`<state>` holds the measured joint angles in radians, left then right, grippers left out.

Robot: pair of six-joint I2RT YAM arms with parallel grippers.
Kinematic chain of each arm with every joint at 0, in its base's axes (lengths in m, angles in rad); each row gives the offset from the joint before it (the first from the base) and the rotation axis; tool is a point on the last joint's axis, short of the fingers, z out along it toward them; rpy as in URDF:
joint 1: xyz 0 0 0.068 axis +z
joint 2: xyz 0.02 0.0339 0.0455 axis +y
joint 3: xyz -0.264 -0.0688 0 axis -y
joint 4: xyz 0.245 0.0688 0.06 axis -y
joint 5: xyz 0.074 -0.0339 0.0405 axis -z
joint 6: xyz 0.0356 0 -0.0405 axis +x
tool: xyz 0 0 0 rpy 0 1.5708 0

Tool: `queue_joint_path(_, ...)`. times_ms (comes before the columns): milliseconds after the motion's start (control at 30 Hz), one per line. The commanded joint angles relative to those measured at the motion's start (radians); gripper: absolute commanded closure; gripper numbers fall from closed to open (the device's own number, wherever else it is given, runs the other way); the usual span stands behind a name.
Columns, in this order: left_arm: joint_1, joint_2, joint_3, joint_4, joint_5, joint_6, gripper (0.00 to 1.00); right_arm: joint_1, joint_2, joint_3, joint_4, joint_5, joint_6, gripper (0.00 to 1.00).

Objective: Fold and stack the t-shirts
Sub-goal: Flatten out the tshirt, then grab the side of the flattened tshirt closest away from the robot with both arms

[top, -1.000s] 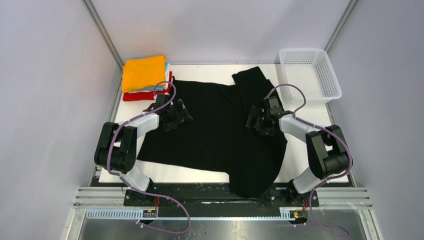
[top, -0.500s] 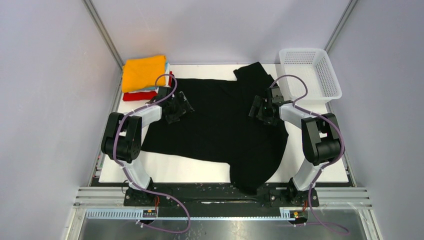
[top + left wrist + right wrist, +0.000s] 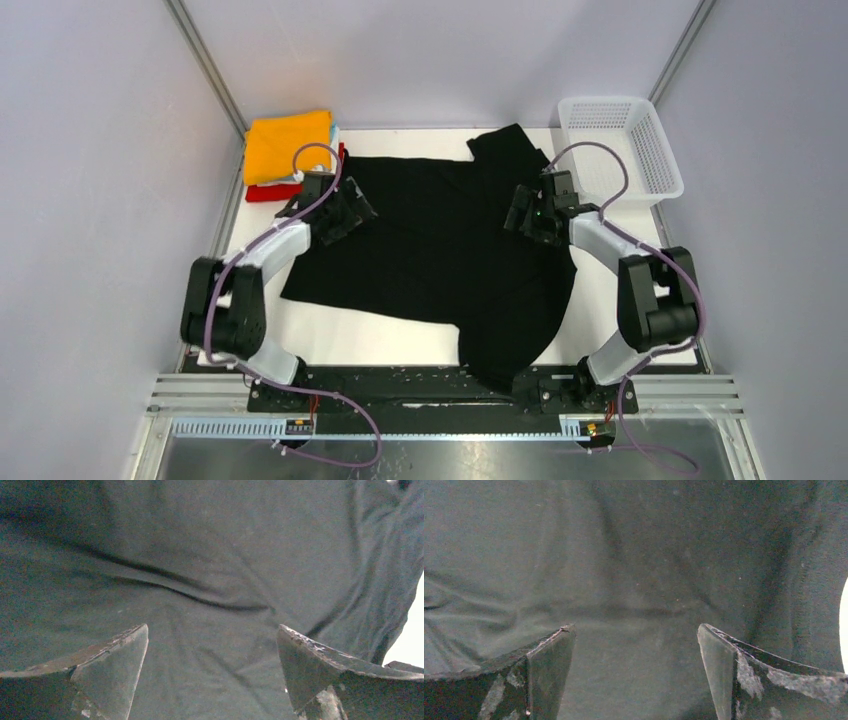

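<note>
A large plain black t-shirt [image 3: 440, 250] lies spread over the white table, its lower part hanging over the near edge. A stack of folded t-shirts [image 3: 288, 150], orange on top with white, light blue and red beneath, sits at the far left corner. My left gripper [image 3: 352, 208] hovers open over the shirt's upper left part, and in the left wrist view black cloth [image 3: 210, 580] fills the space between its spread fingers [image 3: 115, 665]. My right gripper [image 3: 528, 212] is open over the shirt's upper right part, and in the right wrist view only wrinkled black cloth [image 3: 634, 580] shows between its jaws.
A white plastic mesh basket [image 3: 618, 150] stands at the far right corner. Bare white table [image 3: 630, 280] shows right of the shirt and along the near left. Grey walls enclose the table on both sides.
Both grippers have moved farther from the bases toward the shirt's upper edge, staying open. The black shirt has shifted slightly away from the near edge.
</note>
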<state>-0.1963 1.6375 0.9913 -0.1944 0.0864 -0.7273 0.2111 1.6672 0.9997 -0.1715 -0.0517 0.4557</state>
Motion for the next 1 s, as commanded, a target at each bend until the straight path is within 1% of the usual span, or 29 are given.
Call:
queue_joint_path(0,-0.001,-0.270,-0.094,-0.015,-0.176,0.014,0.01,-0.003,-0.163,-0.054,0.046,0.004,-0.022,0.01)
queue_joint_path(167,0.000,-0.488,-0.173,-0.079,-0.257,0.011,0.01,0.013,-0.265,-0.112,0.081,-0.061,-0.018,0.01)
queue_joint_path(333,0.000,-0.617,-0.229,-0.174,-0.297,-0.014,0.01,0.041,-0.346,-0.168,0.063,-0.106,-0.010,0.01)
queue_joint_path(500,0.005,-0.728,-0.312,-0.280,-0.354,-0.055,0.01,0.082,-0.471,-0.256,0.022,-0.089,-0.010,0.01)
queue_joint_path(600,0.021,-0.752,-0.366,-0.356,-0.395,-0.097,0.01,0.085,-0.535,-0.323,0.022,-0.096,0.014,0.01)
queue_joint_path(700,0.061,-0.748,-0.414,-0.389,-0.390,-0.133,0.01,0.086,-0.587,-0.376,0.003,-0.102,0.030,0.00)
queue_joint_path(867,0.138,-0.740,-0.500,-0.357,-0.370,-0.154,0.01,0.086,-0.684,-0.411,-0.027,-0.085,0.032,0.00)
queue_joint_path(967,0.189,-0.706,-0.517,-0.322,-0.402,-0.141,0.06,0.085,-0.716,-0.427,-0.028,-0.076,0.029,0.01)
